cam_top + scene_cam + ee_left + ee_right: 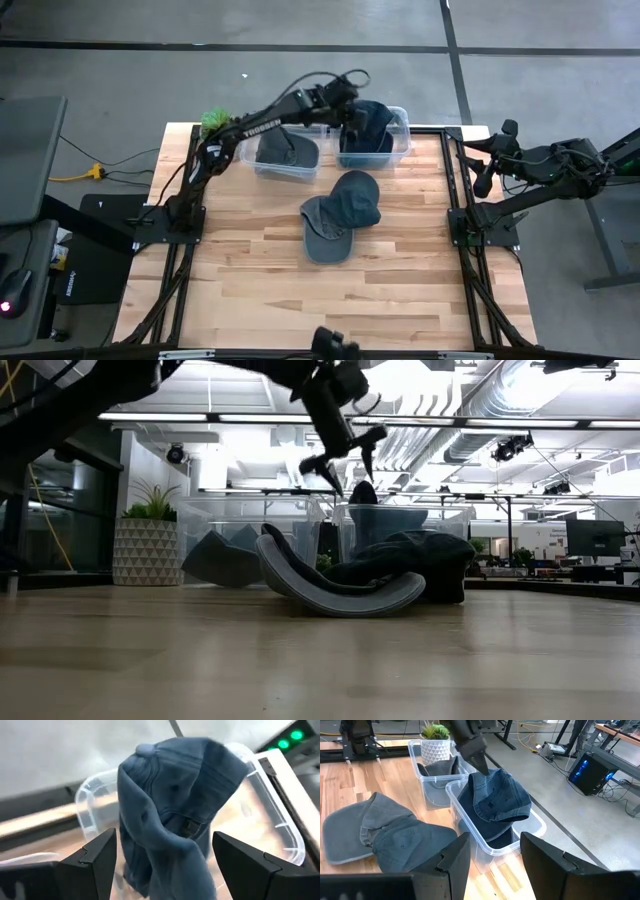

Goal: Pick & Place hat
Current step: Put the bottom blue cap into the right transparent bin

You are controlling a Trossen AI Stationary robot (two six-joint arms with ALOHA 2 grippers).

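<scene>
A blue denim hat (492, 795) stands crumpled in the right clear bin (470, 827) at the table's far side, its crown (145, 751) rising above the rim. My left gripper (350, 105) hangs open just above it. In the left wrist view its fingers (95, 865) stand on either side of the hat, apart from it. My right gripper (492, 865) waits open at the table's right edge (487, 165), with nothing between its fingers.
A second clear bin (288, 152), left of the first, holds a grey hat. Two more hats (340, 215) lie overlapping on the wood at mid-table. A potted plant (213, 120) stands at the far left. Bare wood (330, 300) fills the near half.
</scene>
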